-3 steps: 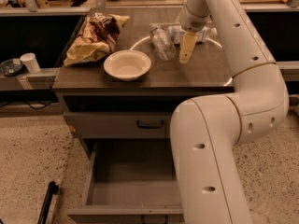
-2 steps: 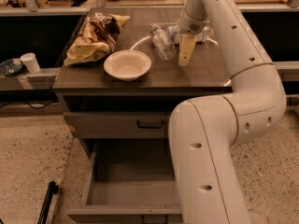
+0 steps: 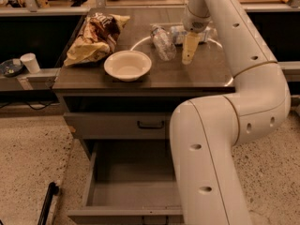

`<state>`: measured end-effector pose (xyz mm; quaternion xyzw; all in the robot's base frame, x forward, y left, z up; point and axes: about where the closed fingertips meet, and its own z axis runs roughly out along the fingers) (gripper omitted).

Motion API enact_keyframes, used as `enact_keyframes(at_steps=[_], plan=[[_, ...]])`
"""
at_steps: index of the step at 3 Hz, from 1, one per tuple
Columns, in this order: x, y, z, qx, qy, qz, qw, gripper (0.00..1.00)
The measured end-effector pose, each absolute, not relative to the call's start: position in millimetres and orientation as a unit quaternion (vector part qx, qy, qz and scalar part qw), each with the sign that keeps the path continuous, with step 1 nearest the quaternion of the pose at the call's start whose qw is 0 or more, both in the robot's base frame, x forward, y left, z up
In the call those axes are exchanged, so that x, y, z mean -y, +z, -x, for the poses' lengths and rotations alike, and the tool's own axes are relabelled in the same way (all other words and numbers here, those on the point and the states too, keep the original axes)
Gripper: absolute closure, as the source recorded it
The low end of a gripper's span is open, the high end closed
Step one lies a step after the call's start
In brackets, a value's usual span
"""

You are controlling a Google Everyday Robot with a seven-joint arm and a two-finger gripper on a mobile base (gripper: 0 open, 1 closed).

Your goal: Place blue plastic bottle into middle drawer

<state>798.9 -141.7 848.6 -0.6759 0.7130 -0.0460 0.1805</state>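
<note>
In the camera view, the gripper (image 3: 187, 55) hangs tip-down over the tabletop (image 3: 140, 86), to the right of the bowl (image 3: 127, 65) and a little behind it. Whether it stands wide or narrow cannot be told. The blue plastic bottle (image 3: 177, 34) lies on its side just behind the gripper, further back than the bowl. The arm's wrist hides most of it, so its cap end and exact lie are hard to make out.

A smaller clear bottle (image 3: 163, 42) lies between the bowl and the gripper, close to the target. A descent aimed slightly toward the bowl would likely catch that one instead, or knock it rolling. A round bottle on its side may also squirt away under an off-centre pinch.

The middle drawer (image 3: 131, 172) stands open, low in front of the bowl. The big arm link covers its right side, and the frame edge cuts off its front, so clearance there is uncertain.
</note>
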Motion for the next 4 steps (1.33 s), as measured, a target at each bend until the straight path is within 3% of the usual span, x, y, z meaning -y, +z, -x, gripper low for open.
enact_keyframes(at_steps=[2,4], plan=[[156,879,-819,-0.690,-0.101,0.682,0.222,0.00],[162,858,-822,-0.693,-0.100,0.684,0.207,0.00]])
